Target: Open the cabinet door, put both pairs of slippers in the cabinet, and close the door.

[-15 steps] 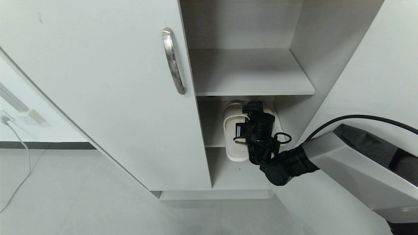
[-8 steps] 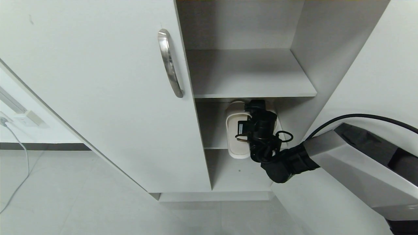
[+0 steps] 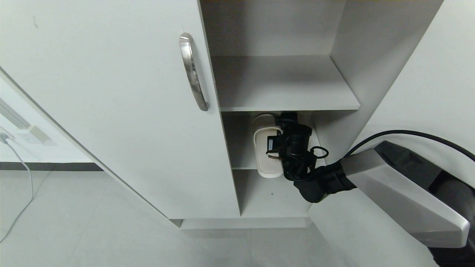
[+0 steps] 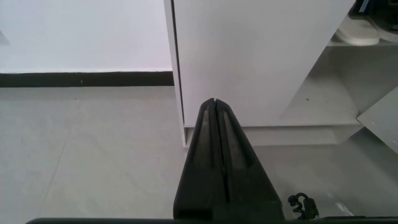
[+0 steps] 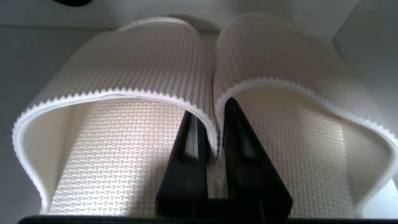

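I have my right gripper (image 5: 210, 121) inside the cabinet (image 3: 345, 44), in the compartment directly under the upper shelf (image 3: 282, 83). Its fingers (image 5: 186, 162) are drawn almost together, with only a narrow slot between them. In that slot they pinch the two inner side walls of a pair of cream slippers (image 5: 124, 130), one slipper on each side of the fingers, toes pointing away from the gripper toward the back of the compartment. The pair lies over the lower shelf (image 3: 241, 152), with the heel ends poking just past its front edge on the gripper's wrist side. I cannot tell whether the soles rest fully on the board. To the gripper's left is the closed door (image 3: 111, 111) with its metal handle (image 3: 193, 70), and to its right the open door (image 3: 408, 81). Below it is the bottom compartment (image 3: 267, 193). My left gripper (image 4: 214, 107) is well apart from all this, low over the floor tiles (image 4: 93, 149), facing the cabinet's base. Its fingers are pressed flat against each other with nothing between them.
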`<state>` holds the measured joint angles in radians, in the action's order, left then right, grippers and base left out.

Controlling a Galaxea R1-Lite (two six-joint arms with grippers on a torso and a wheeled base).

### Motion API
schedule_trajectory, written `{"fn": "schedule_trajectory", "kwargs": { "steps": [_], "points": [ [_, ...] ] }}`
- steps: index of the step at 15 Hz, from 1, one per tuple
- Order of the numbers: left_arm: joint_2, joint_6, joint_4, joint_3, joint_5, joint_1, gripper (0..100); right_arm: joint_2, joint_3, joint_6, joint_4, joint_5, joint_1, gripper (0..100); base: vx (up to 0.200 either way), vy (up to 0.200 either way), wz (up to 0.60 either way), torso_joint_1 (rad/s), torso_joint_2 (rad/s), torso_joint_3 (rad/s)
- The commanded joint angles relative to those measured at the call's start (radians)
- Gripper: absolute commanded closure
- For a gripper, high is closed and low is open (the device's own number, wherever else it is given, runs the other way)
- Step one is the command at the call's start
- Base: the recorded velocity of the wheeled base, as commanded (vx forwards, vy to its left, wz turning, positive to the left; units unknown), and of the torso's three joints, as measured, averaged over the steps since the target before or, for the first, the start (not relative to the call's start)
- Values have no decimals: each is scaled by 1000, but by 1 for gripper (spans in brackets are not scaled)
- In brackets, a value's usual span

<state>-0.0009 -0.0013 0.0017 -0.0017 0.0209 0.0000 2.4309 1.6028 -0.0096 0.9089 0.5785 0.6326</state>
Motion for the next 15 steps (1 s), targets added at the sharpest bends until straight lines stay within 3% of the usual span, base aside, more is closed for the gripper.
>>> {"fn": "schedule_trajectory", "kwargs": {
  "steps": [1, 9, 10, 15],
  "points": [
    [1, 0, 0, 0, 1, 0, 100, 22, 20, -1, -5, -2, -4, 100, 0, 0, 0, 0, 0, 0],
    [1, 0, 0, 0, 1, 0, 100, 34, 34, -3, -5, -2, -10, 100, 0, 0, 0, 0, 0, 0],
    [1, 0, 0, 0, 1, 0, 100, 36, 34, -3, -5, -2, -10, 0, 0, 0, 0, 0, 0, 0],
    [1, 0, 0, 0, 1, 0, 100, -7, -32, -6, 2, 6, -1, 0, 0, 0, 0, 0, 0, 0]
  ]
}}
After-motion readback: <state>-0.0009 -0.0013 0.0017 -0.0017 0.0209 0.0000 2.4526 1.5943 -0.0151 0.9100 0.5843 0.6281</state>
